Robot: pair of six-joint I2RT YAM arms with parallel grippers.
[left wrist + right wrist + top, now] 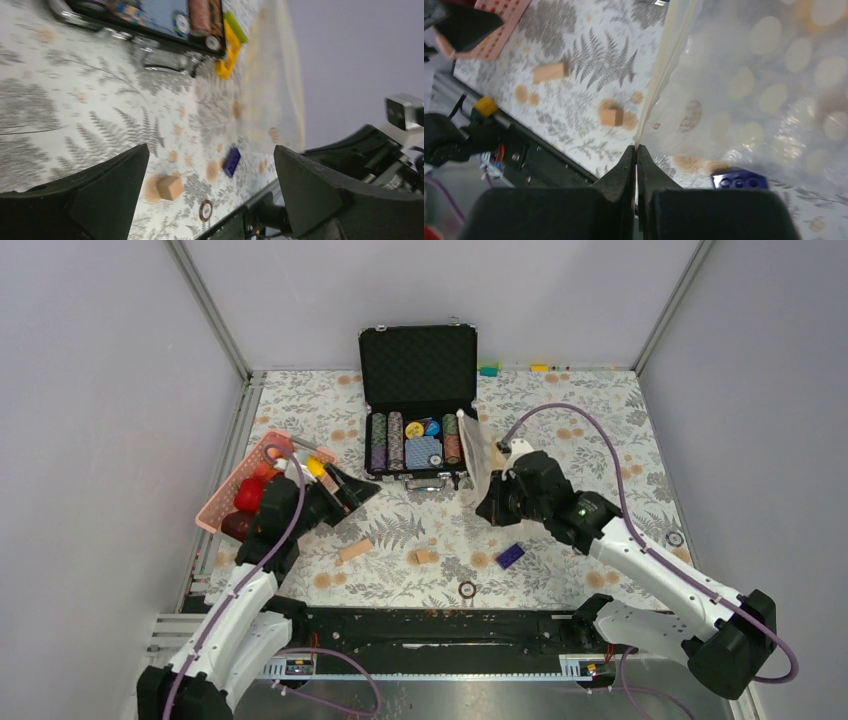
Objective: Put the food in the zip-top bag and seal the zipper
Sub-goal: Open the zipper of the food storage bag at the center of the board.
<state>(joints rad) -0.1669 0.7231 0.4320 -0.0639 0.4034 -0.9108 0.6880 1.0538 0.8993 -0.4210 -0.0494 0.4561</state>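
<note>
Right gripper (636, 150): clenched, its two black fingers pressing together on a cream-coloured edge of the zip-top bag and holding it up off the table.
Zip-top bag (749, 85): hanging from that pinch as a clear sheet printed with white dots. In the overhead view it is standing just right of the poker chip case. Whether its mouth is sealed cannot be told.
Food (250, 498): sitting in the pink basket at the far left of the table, well apart from the bag. Red, dark red and yellow pieces are showing, and the left arm is covering part of the pile.
Left gripper (210, 150): released, its fingers standing wide with nothing between them. It is hovering just beside the basket and pointing towards the middle of the table.
Pink basket (228, 485): lying at an angle along the left edge of the floral cloth (600, 440).
Poker chip case (418, 360): standing open at the far middle, its lid upright, with rows of chips filling the tray.
Wooden blocks (355, 550): two tan pieces lying apart on the cloth between the arms.
Purple block (510, 556): lying near the right arm, on the near side of the bag.
Loose chip (467, 589): lying close to the near edge of the table.
</note>
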